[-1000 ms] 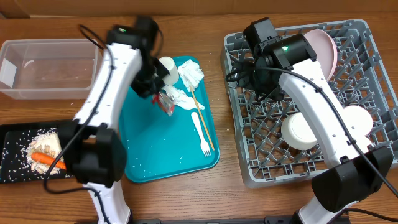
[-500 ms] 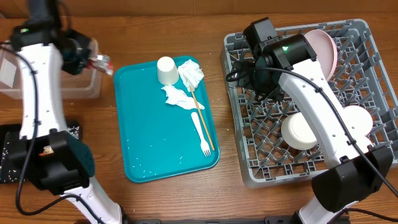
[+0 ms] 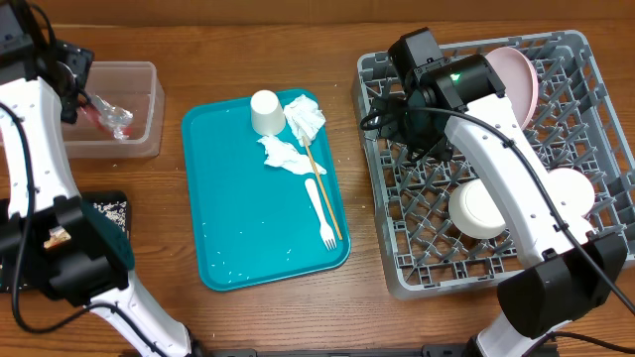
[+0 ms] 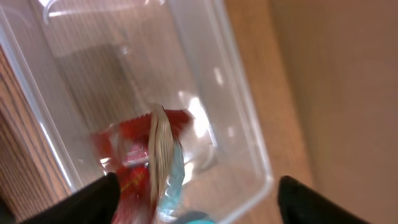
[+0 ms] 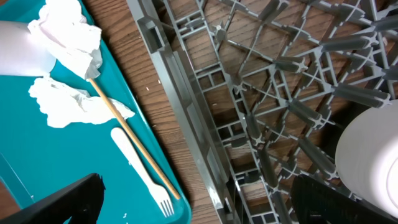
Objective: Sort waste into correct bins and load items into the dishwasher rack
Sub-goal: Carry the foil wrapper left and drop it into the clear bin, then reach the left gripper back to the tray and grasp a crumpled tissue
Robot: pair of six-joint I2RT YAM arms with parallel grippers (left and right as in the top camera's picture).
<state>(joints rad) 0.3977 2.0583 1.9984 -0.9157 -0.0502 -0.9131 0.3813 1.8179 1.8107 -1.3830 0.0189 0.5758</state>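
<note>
Left end effector point(image 4: 199, 199) wide above clear plastic tub point(image 3: 154, 99); crumpled red-and-silver foil wrapper point(image 4: 134, 162) inside. Likely light, springy: pinch a raised fold. Right end effector point(image 5: 199, 199) wide, empty.

In the overhead view the left arm point(image 3: 35, 159) covers most of the black tray point(image 3: 104, 201) and the tub's point(image 3: 154, 109) left end. The wrapper point(image 4: 134, 171) is blurred in the left wrist view, its lower part cut off. In the right wrist view the cup point(image 5: 15, 40) and a bowl point(image 5: 373, 162) run off the edges; the right arm point(image 3: 496, 129) hides part of the plate point(image 3: 524, 69)
</note>
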